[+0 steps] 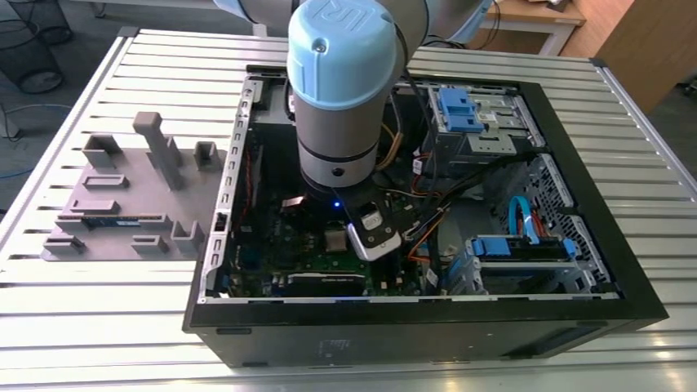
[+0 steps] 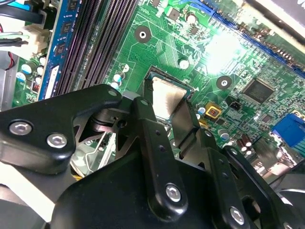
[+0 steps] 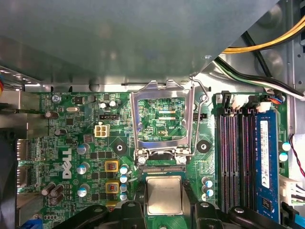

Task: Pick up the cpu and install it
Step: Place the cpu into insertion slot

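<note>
First wrist view: hand (image 3: 164,189) grips cpu (image 3: 164,195) by opposite edges, just beside raised socket frame (image 3: 135,125).

On my feed the cpu (image 3: 164,194) reads as a pale silver square with a thin dark rim. Around it the motherboard (image 3: 90,129) is green, traced with fine lighter lines and dotted with teal-topped capacitors. The fingers (image 2: 147,119) are matte black with bright silver screw heads. The socket frame (image 3: 162,88) is bare shiny metal. 1 memory stick (image 3: 266,162) is blue beside black slots, and a yellow cable (image 3: 238,47) runs past. In the exterior view the arm (image 1: 338,122) is grey under a pale blue cap, the computer case (image 1: 436,339) is black, the tray (image 1: 142,204) is flat grey, and the desk (image 1: 98,318) is silvery with ribbed stripes.
</note>
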